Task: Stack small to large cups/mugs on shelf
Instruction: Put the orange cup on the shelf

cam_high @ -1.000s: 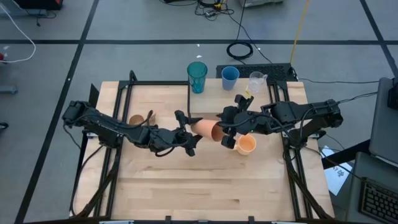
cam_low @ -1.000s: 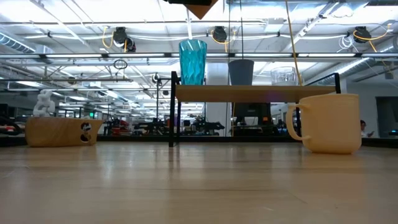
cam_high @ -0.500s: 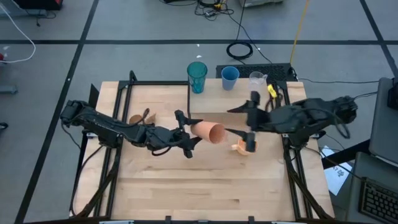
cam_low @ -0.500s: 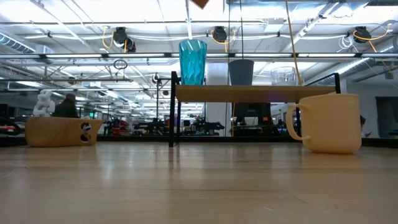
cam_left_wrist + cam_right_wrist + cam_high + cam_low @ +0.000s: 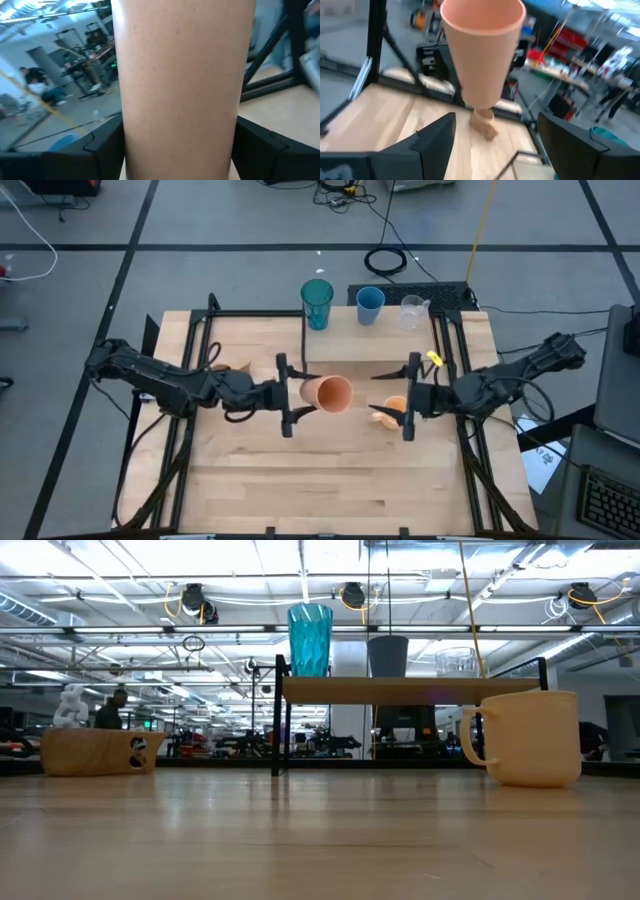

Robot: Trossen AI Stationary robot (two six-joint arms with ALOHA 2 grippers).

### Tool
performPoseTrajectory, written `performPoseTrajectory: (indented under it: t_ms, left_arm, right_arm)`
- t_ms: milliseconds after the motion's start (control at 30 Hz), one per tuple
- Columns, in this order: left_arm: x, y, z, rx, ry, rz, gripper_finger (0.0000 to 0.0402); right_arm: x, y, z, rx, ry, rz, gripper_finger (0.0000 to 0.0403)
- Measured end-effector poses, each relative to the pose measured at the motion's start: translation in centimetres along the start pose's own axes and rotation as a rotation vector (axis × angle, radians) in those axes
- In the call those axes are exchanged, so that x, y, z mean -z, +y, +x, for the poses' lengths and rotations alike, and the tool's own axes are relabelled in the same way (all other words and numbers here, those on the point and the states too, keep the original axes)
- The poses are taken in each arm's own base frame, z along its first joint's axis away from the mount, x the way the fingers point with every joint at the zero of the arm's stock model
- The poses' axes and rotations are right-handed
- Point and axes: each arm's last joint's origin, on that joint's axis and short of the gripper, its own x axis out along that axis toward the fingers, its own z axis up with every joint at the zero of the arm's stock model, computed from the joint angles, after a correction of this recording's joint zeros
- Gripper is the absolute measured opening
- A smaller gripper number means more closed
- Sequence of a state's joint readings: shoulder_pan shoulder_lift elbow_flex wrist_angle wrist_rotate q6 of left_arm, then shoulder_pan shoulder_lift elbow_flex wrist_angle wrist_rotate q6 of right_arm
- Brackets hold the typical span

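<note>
Three vessels already stand in a row on the shelf point(image 5: 385, 340): the teal tumbler point(image 5: 317, 303), the blue cup point(image 5: 369, 304) and the clear handled cup point(image 5: 411, 311), none nested in another. The left gripper point(image 5: 291, 395) holds the orange cup point(image 5: 327, 393) nearly upright in the air above the middle of the desk point(image 5: 330, 480), jaws clamped on its body. The right gripper point(image 5: 409, 397) faces it from the cup's other side, jaws apart and empty, above the orange handled mug point(image 5: 393, 411) on the desk. The brown wooden handled mug point(image 5: 98, 751) sits on the desk near the left arm. By my reading three vessels remain to be shelved, and no stacking has begun.
</note>
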State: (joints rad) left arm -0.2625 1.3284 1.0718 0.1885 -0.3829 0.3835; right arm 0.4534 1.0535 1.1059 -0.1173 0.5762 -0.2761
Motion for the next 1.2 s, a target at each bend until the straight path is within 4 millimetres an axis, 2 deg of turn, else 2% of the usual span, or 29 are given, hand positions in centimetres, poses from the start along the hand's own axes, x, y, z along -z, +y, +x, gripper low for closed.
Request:
performPoseTrajectory:
  t_ms: [200,333,433,700,1000,1200]
  left_arm:
    - [0.3,-0.2,1.0,0.115,-0.062,-0.106,0.0284]
    - [1.1,-0.7,1.8,0.109,-0.110,-0.127,0.0284]
    - [2.0,-0.9,2.1,0.109,-0.163,-0.165,0.0284]
    - [4.2,-1.3,2.4,0.120,-0.234,-0.242,0.0284]
    - [5.0,-1.6,2.4,0.131,-0.243,-0.270,0.0284]
    - [5.3,-1.6,2.7,0.128,-0.244,-0.288,0.0284]
  right_arm:
    - [4.7,1.8,0.7,0.040,-0.127,-0.004,0.0275]
    - [6.6,2.2,0.7,0.073,-0.210,0.041,0.0278]
    - [7.7,2.5,0.9,0.044,-0.219,0.083,0.0296]
    - [8.4,2.1,2.6,-0.007,-0.275,0.171,0.0352]
    - [9.0,1.2,5.0,-0.027,-0.361,0.247,0.0354]
    - [9.1,1.2,6.1,-0.052,-0.394,0.263,0.0354]
